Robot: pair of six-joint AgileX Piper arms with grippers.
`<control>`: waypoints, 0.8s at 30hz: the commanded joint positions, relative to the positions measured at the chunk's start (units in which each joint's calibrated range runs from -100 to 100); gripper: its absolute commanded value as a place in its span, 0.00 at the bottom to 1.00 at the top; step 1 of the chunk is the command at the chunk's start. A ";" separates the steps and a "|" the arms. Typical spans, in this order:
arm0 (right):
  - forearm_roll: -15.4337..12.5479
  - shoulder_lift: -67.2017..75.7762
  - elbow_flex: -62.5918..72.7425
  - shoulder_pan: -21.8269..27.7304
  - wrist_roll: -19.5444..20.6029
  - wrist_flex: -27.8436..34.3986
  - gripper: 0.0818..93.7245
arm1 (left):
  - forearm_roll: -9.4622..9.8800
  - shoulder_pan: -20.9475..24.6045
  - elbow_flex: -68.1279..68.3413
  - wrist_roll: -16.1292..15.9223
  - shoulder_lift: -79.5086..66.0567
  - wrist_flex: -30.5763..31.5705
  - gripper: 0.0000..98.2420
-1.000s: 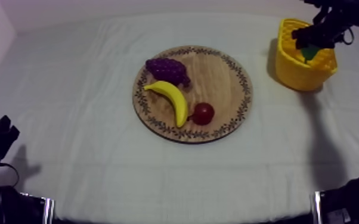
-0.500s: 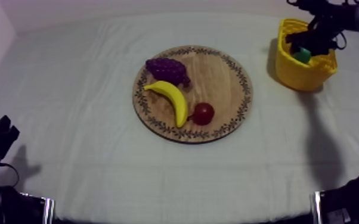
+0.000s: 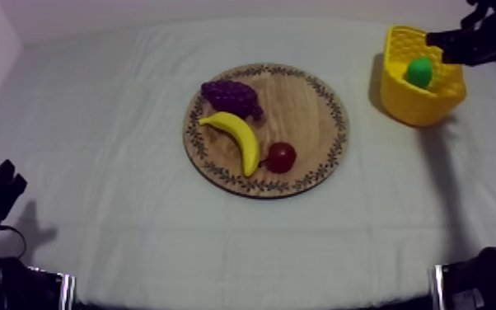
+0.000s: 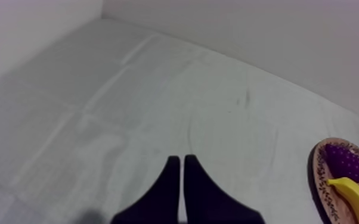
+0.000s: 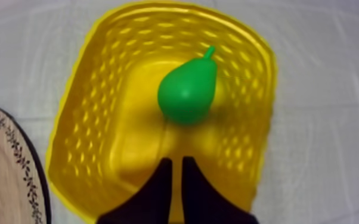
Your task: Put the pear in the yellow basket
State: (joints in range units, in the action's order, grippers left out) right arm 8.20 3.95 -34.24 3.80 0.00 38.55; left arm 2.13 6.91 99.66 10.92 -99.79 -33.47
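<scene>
The green pear (image 3: 419, 71) lies inside the yellow basket (image 3: 408, 103) at the table's far right. My right gripper (image 3: 434, 38) hovers just above and to the right of the basket. Seen from the right wrist, the pear (image 5: 188, 92) rests free on the basket's floor against the far wall (image 5: 176, 18). The right gripper (image 5: 176, 162) is shut on nothing above the near wall. My left gripper (image 3: 4, 177) rests low at the left side; in its wrist view the gripper (image 4: 179, 162) is shut over bare cloth.
The round wooden board (image 3: 313, 103) sits mid-table with a bunch of grapes (image 3: 231, 96), a banana (image 3: 236, 136) and a small red fruit (image 3: 281, 157) on it. From the left wrist, the board's rim (image 4: 318, 173), grapes (image 4: 344, 162) and banana (image 4: 358, 196) show far off.
My right gripper lifted up and to the right out of the basket, and shut. The pear now lies in the basket. The left arm stayed still.
</scene>
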 commanded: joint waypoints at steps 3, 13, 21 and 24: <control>-2.37 14.86 -7.37 0.31 -2.31 0.36 0.06 | -0.01 0.01 0.00 -0.01 -0.04 0.00 0.00; -3.25 39.18 -30.05 1.05 -2.02 -3.69 0.04 | -0.01 0.01 0.00 -0.01 -0.04 0.00 0.00; -9.45 62.26 -49.97 1.24 -7.52 -7.05 0.02 | -0.01 0.01 0.00 -0.01 -0.04 0.00 0.00; -9.48 70.77 -56.83 0.06 -7.17 -7.13 0.01 | -0.01 0.01 0.00 -0.01 -0.04 0.00 0.00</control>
State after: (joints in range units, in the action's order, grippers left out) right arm -1.56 63.34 -83.26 4.37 -7.48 31.27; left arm 2.13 6.91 99.66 10.92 -99.79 -33.47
